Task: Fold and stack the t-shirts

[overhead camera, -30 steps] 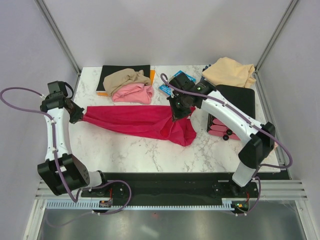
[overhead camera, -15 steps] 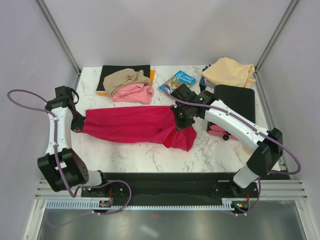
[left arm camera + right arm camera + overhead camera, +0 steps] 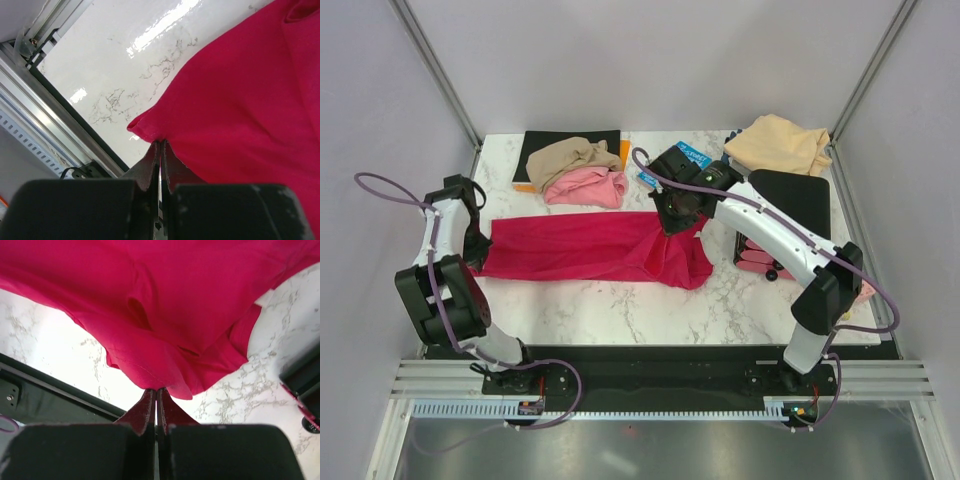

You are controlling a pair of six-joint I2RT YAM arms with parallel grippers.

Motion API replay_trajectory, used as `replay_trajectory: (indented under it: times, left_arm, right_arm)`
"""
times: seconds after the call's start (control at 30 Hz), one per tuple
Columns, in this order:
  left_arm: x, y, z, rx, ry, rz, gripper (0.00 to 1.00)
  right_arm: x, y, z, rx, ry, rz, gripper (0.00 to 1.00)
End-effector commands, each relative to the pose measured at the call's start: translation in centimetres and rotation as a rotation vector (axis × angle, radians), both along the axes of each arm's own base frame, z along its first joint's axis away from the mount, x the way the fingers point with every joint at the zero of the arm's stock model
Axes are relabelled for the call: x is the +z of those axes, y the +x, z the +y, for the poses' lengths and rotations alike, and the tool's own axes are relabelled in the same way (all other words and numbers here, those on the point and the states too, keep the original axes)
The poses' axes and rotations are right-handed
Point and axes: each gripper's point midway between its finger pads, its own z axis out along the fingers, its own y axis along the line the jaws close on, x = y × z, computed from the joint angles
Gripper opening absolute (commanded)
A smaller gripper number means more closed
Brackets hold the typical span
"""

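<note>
Between the closed fingers of the left gripper sits a hem corner of the red shirt, pinched tight just above the table. The right gripper is clamped on the shirt's other end, with cloth drooping from it. The shirt is stretched out between the two. Beyond the fingers, at the far edge, a pink shirt and a tan shirt are heaped together, the tan one on a black mat. A cream shirt lies past the right gripper.

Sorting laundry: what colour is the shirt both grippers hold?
The shirt is crimson red, clearest in the top external view.
</note>
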Motion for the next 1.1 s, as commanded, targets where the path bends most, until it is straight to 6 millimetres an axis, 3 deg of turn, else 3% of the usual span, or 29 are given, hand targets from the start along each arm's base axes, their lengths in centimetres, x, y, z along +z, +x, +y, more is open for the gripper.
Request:
replay_trajectory:
  times: [0.0, 0.17, 0.33, 0.57, 0.87, 1.07]
  left_arm:
    - [1.2, 1.9, 1.6, -0.006, 0.064, -0.008, 0.02]
    - [1.4, 4.2, 2.0, -0.038, 0.092, 0.013, 0.02]
    - [1.6, 6.9, 1.4, -0.111, 0.117, 0.018, 0.02]
    - [-0.2, 8.8, 0.5, -0.185, 0.138, 0.091, 0.02]
    - [-2.2, 9.9, -0.3, -0.23, 0.158, 0.159, 0.02]
    - [-2.6, 9.9, -0.4, -0.235, 0.176, 0.184, 0.02]
  right_arm:
    - [1.9, 3.6, 0.0, -0.027, 0.008, -0.083, 0.0]
    - [1.2, 6.3, -0.3, -0.034, -0.026, -0.105, 0.0]
    - [-0.6, 7.5, -0.1, -0.032, -0.049, -0.082, 0.0]
    - [-1.2, 9.3, 0.4, -0.037, -0.057, -0.107, 0.0]
    - [-1.2, 11.2, 0.3, -0.064, -0.062, -0.143, 0.0]
    - [-2.6, 11.6, 0.1, -0.073, -0.092, -0.132, 0.0]
